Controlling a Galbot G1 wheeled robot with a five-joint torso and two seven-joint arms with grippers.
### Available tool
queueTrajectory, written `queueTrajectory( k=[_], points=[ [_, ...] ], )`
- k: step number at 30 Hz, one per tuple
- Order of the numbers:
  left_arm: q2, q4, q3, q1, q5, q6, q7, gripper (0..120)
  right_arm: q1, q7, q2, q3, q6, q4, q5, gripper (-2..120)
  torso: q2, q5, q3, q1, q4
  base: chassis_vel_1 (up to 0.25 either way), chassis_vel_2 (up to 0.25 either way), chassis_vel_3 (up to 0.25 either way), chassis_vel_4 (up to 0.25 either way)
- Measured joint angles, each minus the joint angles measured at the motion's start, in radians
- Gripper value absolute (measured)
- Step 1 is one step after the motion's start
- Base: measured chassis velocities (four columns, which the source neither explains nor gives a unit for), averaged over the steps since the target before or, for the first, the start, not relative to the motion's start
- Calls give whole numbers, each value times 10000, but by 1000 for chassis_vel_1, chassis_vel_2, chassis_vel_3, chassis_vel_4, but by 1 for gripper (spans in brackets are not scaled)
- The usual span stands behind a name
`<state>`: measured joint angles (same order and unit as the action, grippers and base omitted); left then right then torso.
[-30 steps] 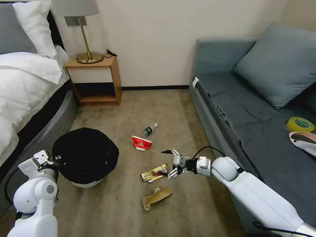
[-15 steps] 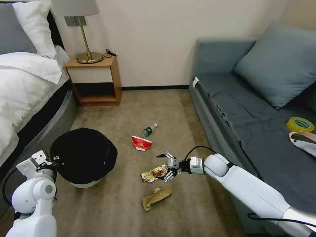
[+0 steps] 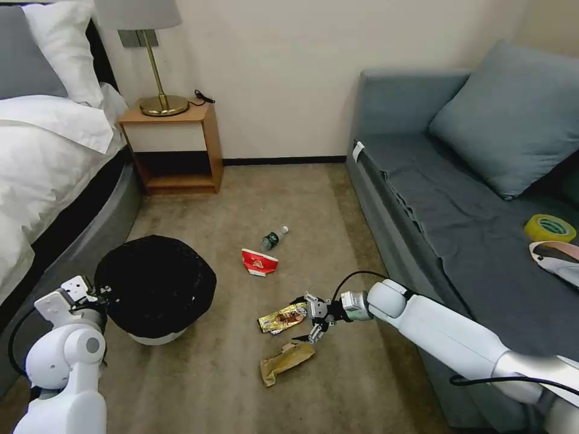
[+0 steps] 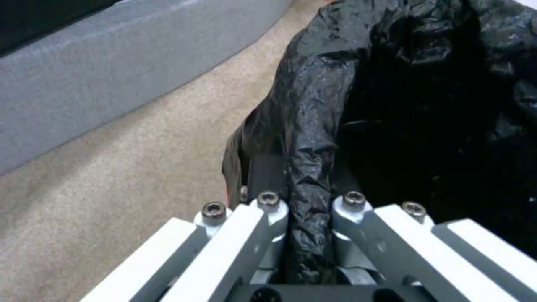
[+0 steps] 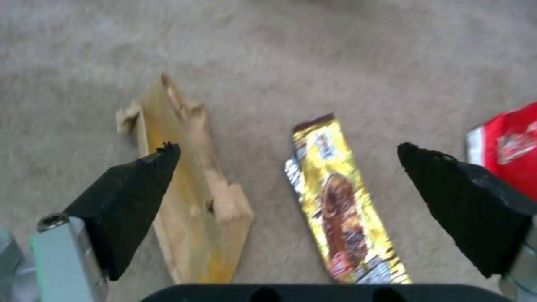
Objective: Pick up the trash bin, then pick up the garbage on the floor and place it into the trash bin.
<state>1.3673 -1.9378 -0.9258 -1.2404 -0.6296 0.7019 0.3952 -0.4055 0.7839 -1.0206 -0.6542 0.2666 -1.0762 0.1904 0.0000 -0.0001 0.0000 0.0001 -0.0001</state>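
Progress is partial: our left tool [image 4: 306, 218] is clamped on the trash bin [image 3: 155, 286] at its bag rim, near left. Our right tool [image 3: 307, 319], fingers apart, hangs over the gold wrapper [image 3: 281, 317]; all four garbage pieces lie on the floor.

Left arm: stood bent at 8 o'clock in the head view, wrist raised.
Left gripper [image 3: 96, 293]: fingers pinched together, pointing toward 3 o'clock.
Right arm: reached in from 4 o'clock, stretched low.
Right gripper [image 3: 304, 318]: jaws spread wide, aimed toward 9 o'clock.
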Motion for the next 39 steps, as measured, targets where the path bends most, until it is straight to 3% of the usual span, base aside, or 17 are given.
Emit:
queueTrajectory(
  k=[16, 32, 39],
  points=[
    [26, -58, -45, -171, 69, -41, -25, 4, 159, 478, -1427, -534, 716, 1916, -641, 100, 0, 0, 0, 0, 0, 0, 0, 0, 0],
    [-4, -130, -119, -297, 63, -52, -23, 4, -6, 692, -2271, -659, 1120, 3043, -1075, 100, 2, 0, 0, -1, 1, 0, 0, 0, 0],
    [-51, -162, -186, -389, 55, -71, -33, 4, -268, 762, -2372, -401, 1343, 3414, -1371, 90, 2, 0, 0, 0, 0, 0, 0, 0, 0]
  ],
)
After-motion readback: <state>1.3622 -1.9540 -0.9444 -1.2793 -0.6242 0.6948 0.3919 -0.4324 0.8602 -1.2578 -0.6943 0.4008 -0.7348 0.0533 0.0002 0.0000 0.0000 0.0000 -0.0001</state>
